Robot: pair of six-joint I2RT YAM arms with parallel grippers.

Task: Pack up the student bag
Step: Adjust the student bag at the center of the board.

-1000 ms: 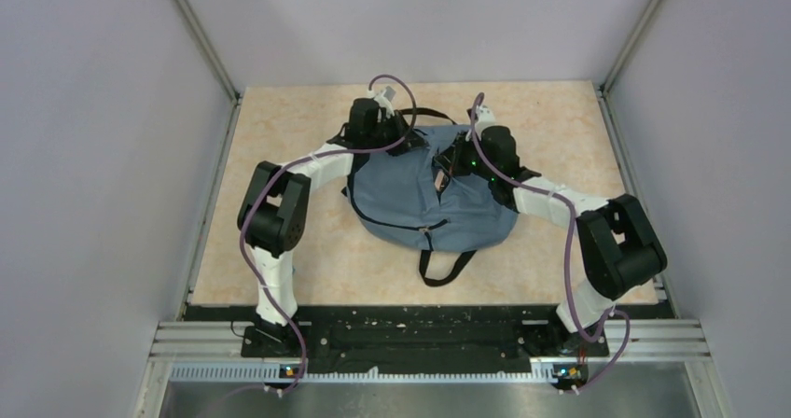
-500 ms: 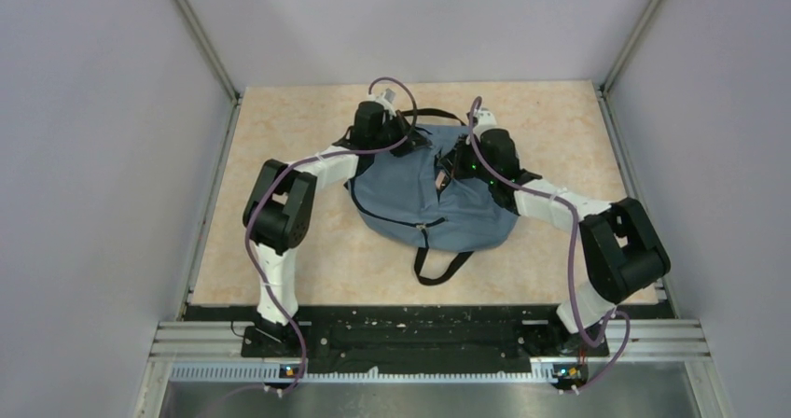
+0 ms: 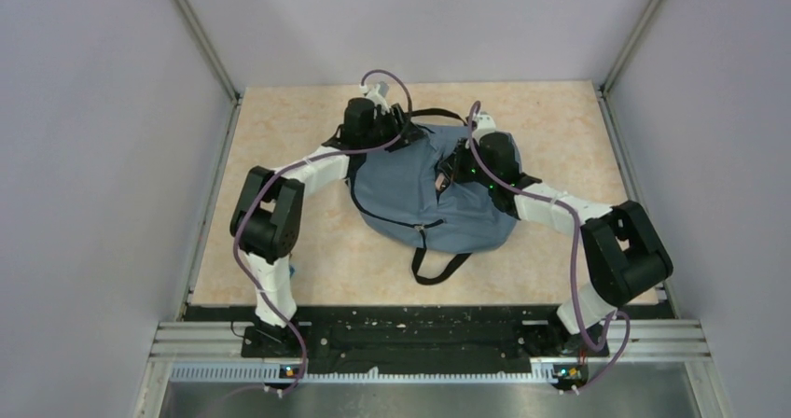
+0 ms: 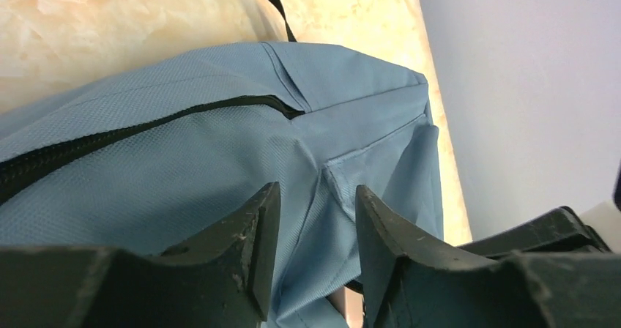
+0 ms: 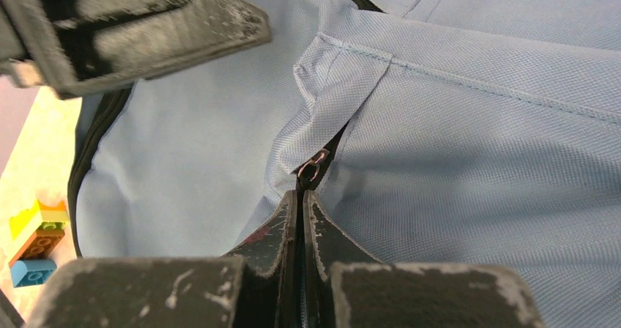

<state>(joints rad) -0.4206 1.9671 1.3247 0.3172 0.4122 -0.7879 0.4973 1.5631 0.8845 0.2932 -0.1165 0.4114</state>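
Note:
The student bag (image 3: 420,194), slate-blue with black zippers, lies flat in the middle of the table. My left gripper (image 3: 399,127) is at its far left corner. In the left wrist view the left gripper (image 4: 316,211) stands open, with a fold of blue fabric (image 4: 322,218) loose between the fingers, near the end of a black zipper (image 4: 146,127). My right gripper (image 5: 302,200) is shut on the zipper pull, its metal ring (image 5: 310,170) showing just past the fingertips. In the top view the right gripper (image 3: 451,171) sits at the bag's middle.
A black strap loop (image 3: 438,264) sticks out from the bag's near edge, and another strap (image 3: 434,113) lies at its far side. Coloured toy bricks (image 5: 35,244) lie on the table beside the bag. Grey walls close in the table on three sides.
My left gripper closed, then opened again, and its arm has risen a little. The right gripper keeps its hold on the zipper pull.

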